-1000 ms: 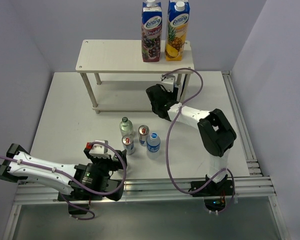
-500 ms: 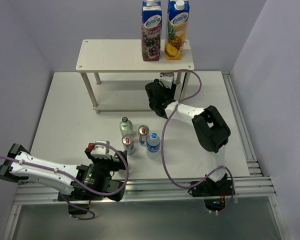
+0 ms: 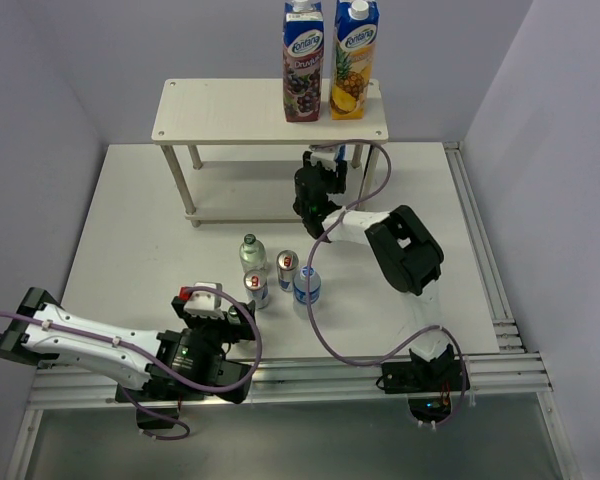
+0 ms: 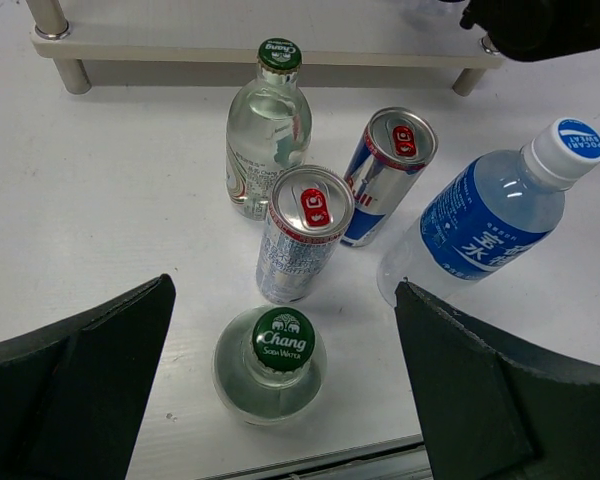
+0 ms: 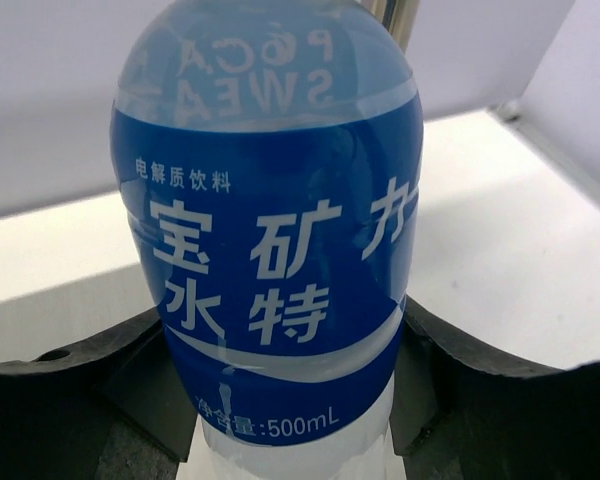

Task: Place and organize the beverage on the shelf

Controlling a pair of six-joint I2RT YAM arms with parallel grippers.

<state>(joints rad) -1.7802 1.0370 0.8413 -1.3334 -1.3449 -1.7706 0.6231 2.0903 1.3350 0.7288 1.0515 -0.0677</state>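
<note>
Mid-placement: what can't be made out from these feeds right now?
- Held water bottle: its cap and base are cut off by the right wrist view's edges, so contact with the shelf is unclear.
- Top view: it is mostly hidden by the right gripper and the shelf's top board.
- Top view: the nearest glass bottle is partly hidden under the left gripper.

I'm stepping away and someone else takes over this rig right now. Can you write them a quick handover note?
Left gripper: open, empty, above the drinks on the table.
Right gripper: shut on a water bottle, under the top board at the right end of the shelf; whether it stands on the lower board cannot be told.
Done: no drink seen released on the shelf.
Left: that bottle, plus near glass bottle, far glass bottle, near can, far can, second water bottle, the last five before the shelf.
</note>
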